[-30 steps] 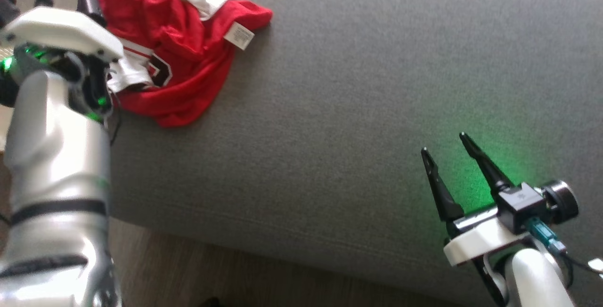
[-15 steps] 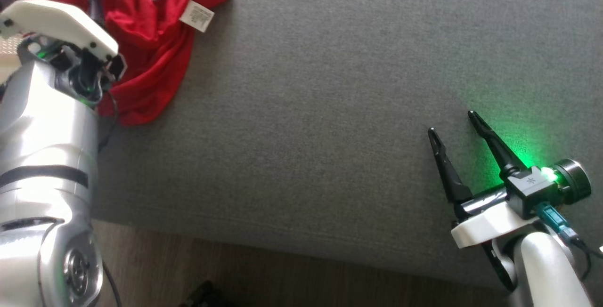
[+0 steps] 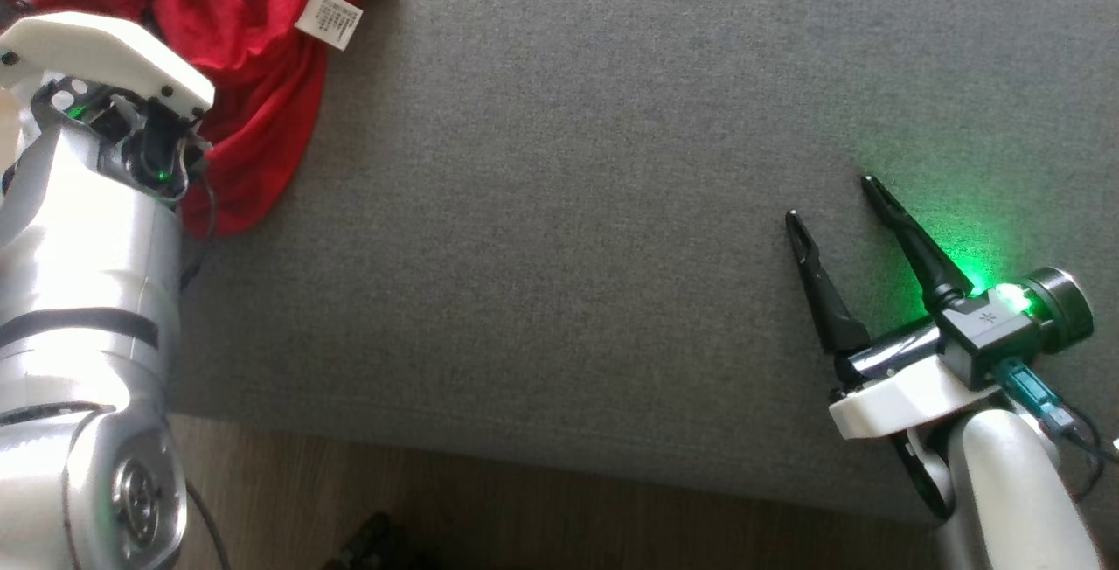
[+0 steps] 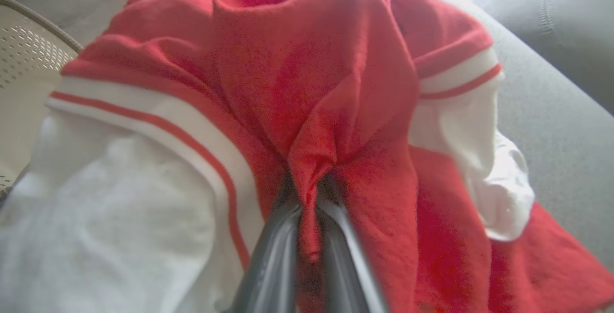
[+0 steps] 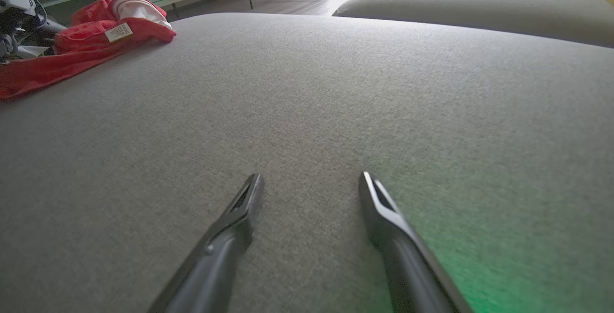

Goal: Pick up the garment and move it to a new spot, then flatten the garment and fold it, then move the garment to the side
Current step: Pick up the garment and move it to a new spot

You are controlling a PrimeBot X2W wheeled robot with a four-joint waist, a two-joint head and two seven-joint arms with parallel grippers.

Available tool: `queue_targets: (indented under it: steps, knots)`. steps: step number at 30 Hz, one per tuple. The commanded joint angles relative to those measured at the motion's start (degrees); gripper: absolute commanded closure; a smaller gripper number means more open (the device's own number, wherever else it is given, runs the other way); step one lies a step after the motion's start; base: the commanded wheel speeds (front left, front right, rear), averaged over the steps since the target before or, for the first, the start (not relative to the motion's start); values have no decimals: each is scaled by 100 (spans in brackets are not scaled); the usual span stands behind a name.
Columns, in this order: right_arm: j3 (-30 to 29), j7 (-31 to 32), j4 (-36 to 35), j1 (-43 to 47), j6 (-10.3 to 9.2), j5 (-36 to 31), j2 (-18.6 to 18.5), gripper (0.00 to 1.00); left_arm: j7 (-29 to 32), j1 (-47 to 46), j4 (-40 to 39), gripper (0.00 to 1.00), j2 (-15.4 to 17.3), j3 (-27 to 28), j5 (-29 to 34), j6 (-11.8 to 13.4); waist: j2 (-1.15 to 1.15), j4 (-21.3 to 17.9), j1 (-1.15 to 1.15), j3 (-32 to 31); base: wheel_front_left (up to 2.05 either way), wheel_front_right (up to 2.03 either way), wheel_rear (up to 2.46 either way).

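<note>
L gripper (image 4: 309,193): jaws nearly shut, pinching a bunched fold of the red jersey garment w/ white sleeves & red-striped white bands (image 4: 312,63); cloth is wedged btwn both dark fingers (image 4: 283,226) and drapes over them, so the tips are hidden. The garment (image 3: 253,89) lies heaped at the far left corner of the grey fabric cushion (image 3: 559,203), white care label (image 3: 329,17) facing up on its right side, lower hem trailing toward the left edge beside the silver L forearm (image 3: 87,246). R gripper (image 3: 829,200): jaws wide apart, holding nothing, tips low over bare cushion near the front right, well apart from the garment; can't tell if they touch the fabric. A green glow (image 3: 970,229) falls on the cushion by its wrist. In the R wrist view the gripper (image 5: 311,177) shows the same wide gap, the garment (image 5: 81,44) far off. Vs 0.5 s ago: the whole head view has shifted, so the camera moved; the garment looks more bunched toward the L wrist, w/ less of it in frame; R gap unchanged. 1 s ago the L fingers stood apart above the heap.
</note>
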Motion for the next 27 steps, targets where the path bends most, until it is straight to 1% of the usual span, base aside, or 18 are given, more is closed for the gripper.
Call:
queue_targets:
  steps: [1,2,7,11,15,18,21,27]
  knots:
    - [129,-10,-83,-34,-2,62,1,0,-271,-97,-143,100,296,123,-36,-111,0,-11,0,-84,0,0,0]
    - [129,-10,-83,-34,-2,62,1,0,-271,-97,-143,100,296,123,-36,-111,0,-11,0,-84,0,0,0]
    - [204,-10,-55,-85,-2,152,58,0,-1056,-106,-372,100,425,-73,96,-264,0,-77,0,-391,0,0,0]
    - [225,-10,-50,-50,-2,241,106,0,-1331,-77,-699,100,389,-294,188,-325,0,-101,0,-714,0,0,0]
    - [256,-10,-56,9,-2,386,147,0,-1403,119,-1278,100,245,-513,1,-340,0,-153,0,-1103,0,0,0]
    - [298,-10,-41,103,-2,492,165,0,-1418,412,-1832,100,232,-796,-121,-342,0,-220,0,-1452,0,0,0]
    - [353,-10,-50,225,-2,754,170,0,-1422,713,-2397,100,230,-1047,-299,-342,0,-321,0,-1811,0,0,0]
    - [480,-10,-83,452,-2,1145,172,0,-1289,1247,-3458,100,255,-1389,-563,-343,0,-646,0,-2462,0,0,0]
